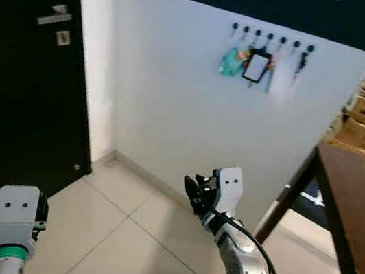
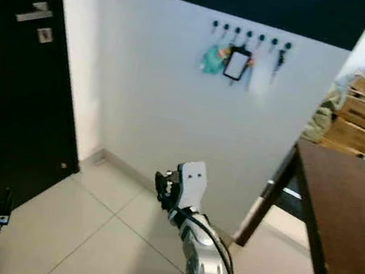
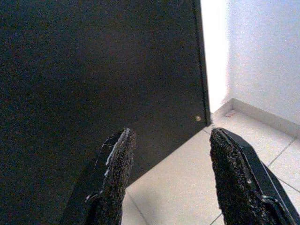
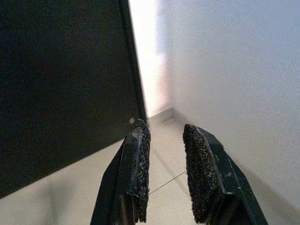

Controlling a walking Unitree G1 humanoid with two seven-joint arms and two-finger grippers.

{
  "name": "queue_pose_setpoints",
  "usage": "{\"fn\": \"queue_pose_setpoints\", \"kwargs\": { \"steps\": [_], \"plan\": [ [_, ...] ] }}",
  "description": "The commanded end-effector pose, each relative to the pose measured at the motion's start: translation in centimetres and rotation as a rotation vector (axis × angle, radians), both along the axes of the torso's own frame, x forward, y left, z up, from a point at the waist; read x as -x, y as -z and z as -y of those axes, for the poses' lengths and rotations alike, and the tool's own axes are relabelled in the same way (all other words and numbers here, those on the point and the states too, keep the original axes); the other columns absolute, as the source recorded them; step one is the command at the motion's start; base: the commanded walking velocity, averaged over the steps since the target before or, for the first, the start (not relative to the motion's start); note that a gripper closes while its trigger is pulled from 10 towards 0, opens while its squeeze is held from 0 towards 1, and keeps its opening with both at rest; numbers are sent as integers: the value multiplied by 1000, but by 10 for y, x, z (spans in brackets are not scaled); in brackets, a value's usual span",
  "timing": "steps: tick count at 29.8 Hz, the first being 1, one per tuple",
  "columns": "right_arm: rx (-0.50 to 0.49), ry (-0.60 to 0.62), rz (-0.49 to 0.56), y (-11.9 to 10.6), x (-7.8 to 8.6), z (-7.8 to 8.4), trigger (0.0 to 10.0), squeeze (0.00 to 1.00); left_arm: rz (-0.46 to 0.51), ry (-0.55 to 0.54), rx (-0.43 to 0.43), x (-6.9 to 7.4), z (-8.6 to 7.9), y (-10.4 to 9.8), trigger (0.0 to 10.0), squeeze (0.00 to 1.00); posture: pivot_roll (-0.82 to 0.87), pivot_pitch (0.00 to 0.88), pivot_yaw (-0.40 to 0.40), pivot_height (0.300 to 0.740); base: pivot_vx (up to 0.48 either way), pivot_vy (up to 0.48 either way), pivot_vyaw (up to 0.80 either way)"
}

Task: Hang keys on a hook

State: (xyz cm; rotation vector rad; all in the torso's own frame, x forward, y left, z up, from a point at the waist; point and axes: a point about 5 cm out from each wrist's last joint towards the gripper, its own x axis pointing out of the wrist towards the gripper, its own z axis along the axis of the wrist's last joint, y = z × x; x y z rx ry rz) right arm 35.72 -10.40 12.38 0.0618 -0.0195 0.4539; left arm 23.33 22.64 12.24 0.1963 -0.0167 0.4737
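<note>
White wall (image 1: 175, 94), hook rack (image 1: 271, 36), tiled floor (image 1: 124, 239), black door (image 1: 14, 103).

no legible text, no labels, brands, numbers or signs readable on any surface

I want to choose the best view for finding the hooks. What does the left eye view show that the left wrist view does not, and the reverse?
Left eye view alone: the hooks high on the white wall, keys hanging there, a table and the right end effector. Left wrist view alone: the left end effector up close, fingers apart and empty. Both: the dark door and the floor.
</note>
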Motion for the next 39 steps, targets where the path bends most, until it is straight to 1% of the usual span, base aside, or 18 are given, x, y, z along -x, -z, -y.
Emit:
{"fn": "queue_pose_setpoints", "kwargs": {
  "steps": [1,8,9,10,16,19,24,26,27,28,30,32,34,39],
  "plan": [
    [-6,5,-19,7,3,0,10000,0,-14,5,-16,3,-2,-2,10000,0,23,41,56,740,0,0,0],
    [-27,29,-36,10,5,2,10000,0,-45,13,-17,0,-2,6,10000,0,-21,43,76,740,0,0,0],
    [-25,35,-36,10,6,4,10000,0,-50,15,-14,-1,-2,8,10000,0,-27,44,74,740,0,0,0],
    [-20,39,-36,10,4,5,10000,0,-54,18,-10,-5,-1,8,10000,0,-28,47,72,740,0,0,0],
    [-15,32,-34,10,3,4,10000,0,-51,32,-6,-8,1,6,10000,0,-27,50,72,740,0,0,0],
    [-21,27,-35,11,6,2,10000,0,-65,57,-2,-9,4,8,10000,0,-37,51,80,740,0,0,0],
    [-28,25,-38,13,10,1,10000,0,-71,56,15,-9,5,10,10000,0,-50,54,85,740,0,0,0],
    [-30,30,-42,15,13,3,10000,0,-69,56,33,-12,6,11,10000,0,-68,59,85,740,0,0,0],
    [-30,30,-42,15,13,3,10000,0,-69,56,33,-12,6,11,10000,0,-68,59,85,740,0,0,0],
    [-28,36,-48,17,14,5,10000,0,-76,77,4,-14,8,10,10000,0,-72,60,84,740,0,-480,0],
    [-25,41,-52,18,15,7,10000,0,-75,89,5,-15,11,10,10000,0,-73,60,84,740,0,-480,0],
    [-20,50,-53,18,15,10,10000,0,-51,97,35,-16,14,10,10000,0,-78,61,85,740,0,-311,0],
    [-19,54,-51,17,14,12,10000,0,-57,90,70,-16,13,13,10000,0,-85,63,85,740,0,0,0],
    [-25,54,-52,16,16,11,10000,0,-68,99,66,-18,12,13,10000,0,-91,67,85,740,0,0,0]
  ]
}}
